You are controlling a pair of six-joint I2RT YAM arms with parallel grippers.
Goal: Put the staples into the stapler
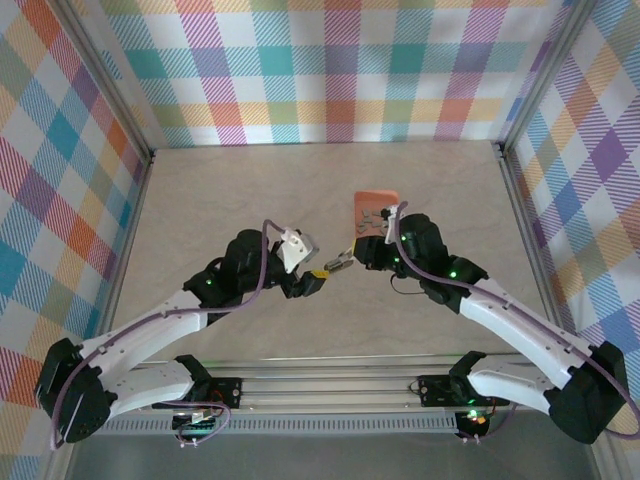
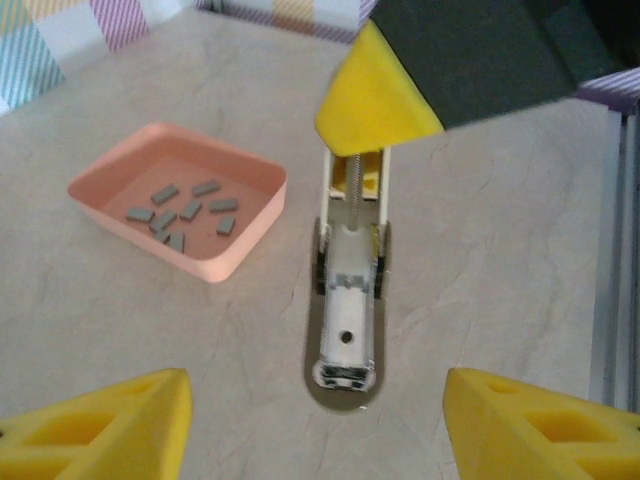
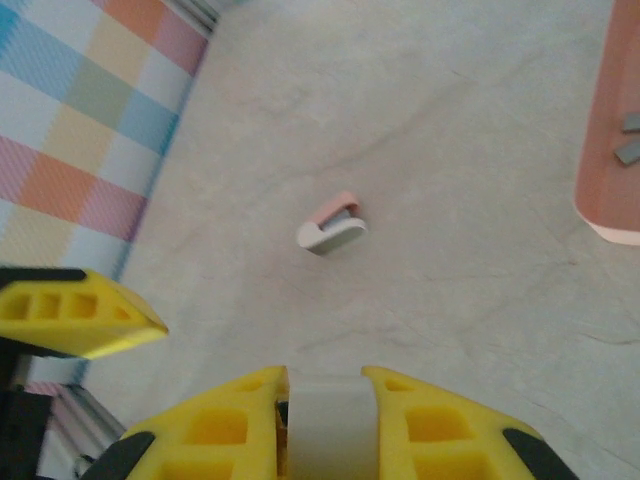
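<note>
Right gripper (image 3: 325, 385) jaws clamped on stapler (image 3: 325, 430), pale end. Left gripper (image 2: 317, 390) jaws wide apart either side, not touching. Left wrist view: stapler open, spring bared; staples (image 2: 185, 212) in salmon tray (image 2: 235, 262) just beside. Right wrist view: small white-and-pink object (image 3: 333, 225) beyond on table (image 3: 450, 150).

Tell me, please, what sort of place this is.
Probably a robot test cell, not an office: plaid-patterned walls box in a pale tabletop, and a metal rail at its near edge carries the left arm and right arm.
</note>
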